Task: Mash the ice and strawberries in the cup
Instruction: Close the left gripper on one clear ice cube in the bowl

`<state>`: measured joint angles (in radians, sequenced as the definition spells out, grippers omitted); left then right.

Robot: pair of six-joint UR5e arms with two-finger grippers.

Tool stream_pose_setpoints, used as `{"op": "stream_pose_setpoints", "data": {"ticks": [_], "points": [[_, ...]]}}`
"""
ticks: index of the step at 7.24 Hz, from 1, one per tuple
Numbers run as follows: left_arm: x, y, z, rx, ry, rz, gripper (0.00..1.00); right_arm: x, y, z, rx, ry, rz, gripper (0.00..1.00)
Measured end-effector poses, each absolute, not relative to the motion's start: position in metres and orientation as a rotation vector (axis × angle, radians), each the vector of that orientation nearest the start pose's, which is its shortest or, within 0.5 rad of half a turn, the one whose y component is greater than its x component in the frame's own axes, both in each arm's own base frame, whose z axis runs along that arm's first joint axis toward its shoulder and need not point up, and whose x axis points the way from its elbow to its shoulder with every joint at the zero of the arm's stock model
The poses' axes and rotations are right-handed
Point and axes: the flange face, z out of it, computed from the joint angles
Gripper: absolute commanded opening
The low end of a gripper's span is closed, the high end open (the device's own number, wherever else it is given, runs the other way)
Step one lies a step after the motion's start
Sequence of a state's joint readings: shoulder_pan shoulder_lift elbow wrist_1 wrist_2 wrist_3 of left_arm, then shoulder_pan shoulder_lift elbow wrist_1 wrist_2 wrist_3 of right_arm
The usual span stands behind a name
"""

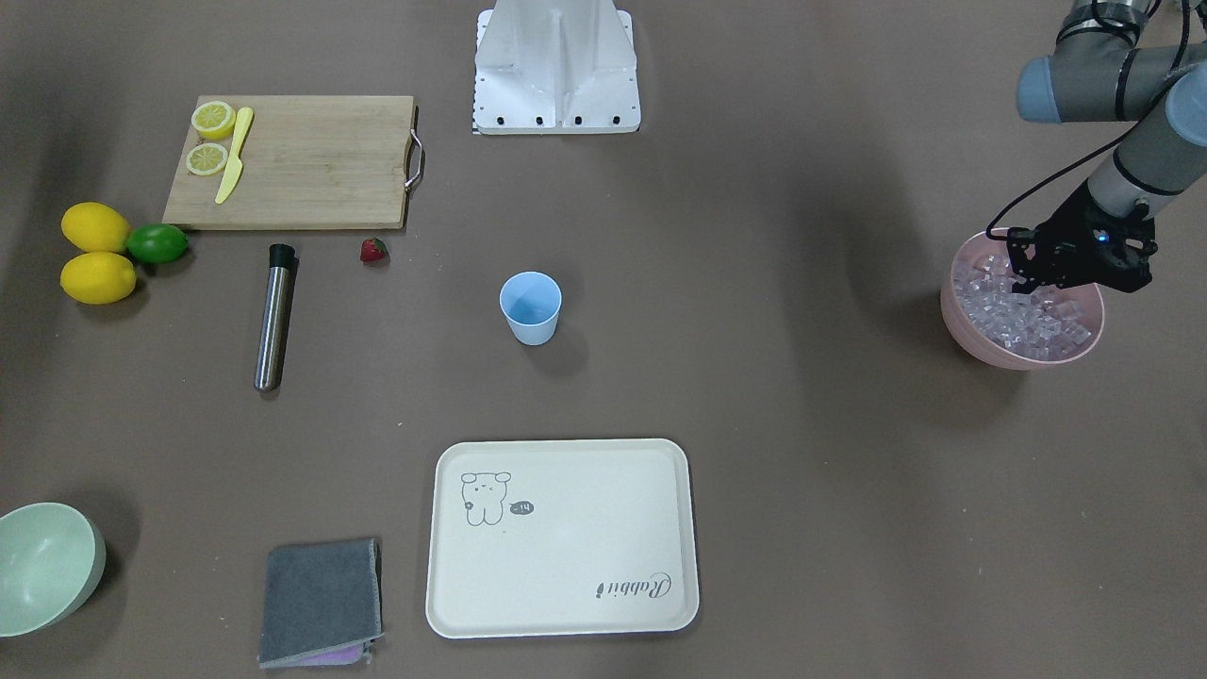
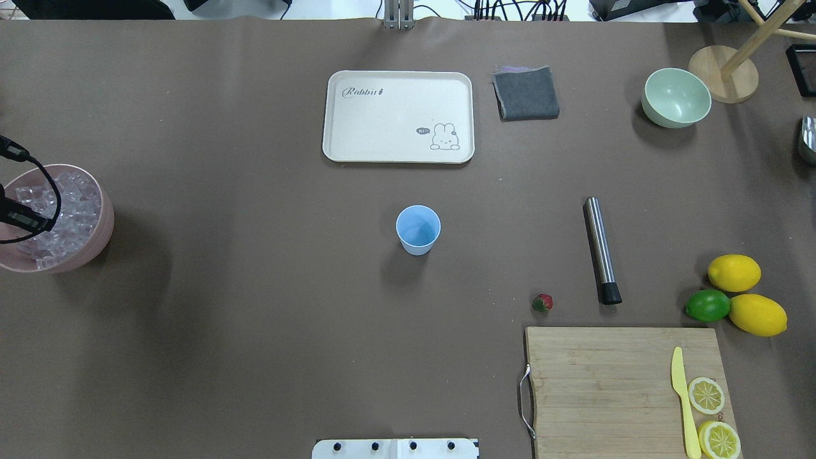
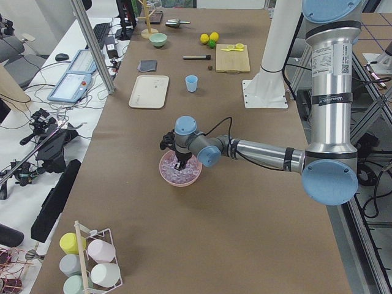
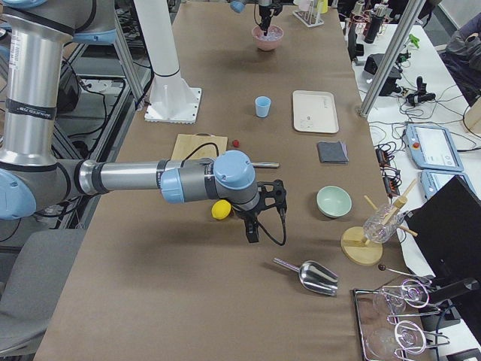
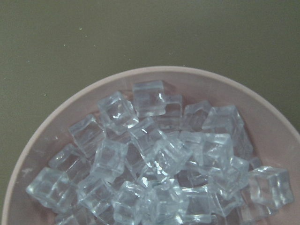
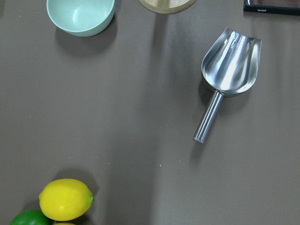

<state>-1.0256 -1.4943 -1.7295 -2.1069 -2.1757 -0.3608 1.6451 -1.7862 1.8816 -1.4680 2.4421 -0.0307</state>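
Observation:
The light-blue cup (image 1: 531,307) stands upright mid-table and looks to hold nothing. A small red strawberry (image 1: 373,250) lies on the table by the corner of the wooden cutting board (image 1: 311,160). The ice (image 5: 154,159) is heaped in a wide pink bowl (image 1: 971,330) at the table's left end. My left gripper (image 1: 1075,278) hangs just over that ice; its fingers do not show clearly, so I cannot tell its state. My right gripper (image 4: 252,229) hovers over bare table near the lemons, seen only in the exterior right view, so I cannot tell its state.
A steel rod with a black cap (image 1: 275,316) lies near the strawberry. Two lemons (image 1: 96,253), a lime (image 1: 157,243), lemon halves and a yellow knife (image 1: 233,156) are nearby. A cream tray (image 1: 566,538), grey cloth (image 1: 321,599), pale green bowl (image 1: 47,566) and steel scoop (image 6: 229,65) lie farther out.

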Motion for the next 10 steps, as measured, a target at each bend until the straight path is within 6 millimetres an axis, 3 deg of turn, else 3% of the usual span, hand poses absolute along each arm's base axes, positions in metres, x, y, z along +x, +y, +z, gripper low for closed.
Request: {"op": "stream_pose_setpoints", "data": {"ticks": [1,4,8,10], "points": [[0.187,-0.457,0.559,0.287,0.795,0.361,0.77,0.088,-0.405,0.583,0.232,-0.858,-0.046,1.0],[0.184,-0.46,0.551,0.297,0.809,0.358,0.8,0.087,-0.405,0.583,0.232,-0.857,-0.046,1.0],[0.184,-0.464,0.555,0.296,0.796,0.352,0.79,0.087,-0.404,0.584,0.23,-0.859,-0.045,1.0],[0.186,-0.467,0.556,0.296,0.794,0.352,0.73,0.087,-0.404,0.584,0.229,-0.859,-0.045,1.0]]}}
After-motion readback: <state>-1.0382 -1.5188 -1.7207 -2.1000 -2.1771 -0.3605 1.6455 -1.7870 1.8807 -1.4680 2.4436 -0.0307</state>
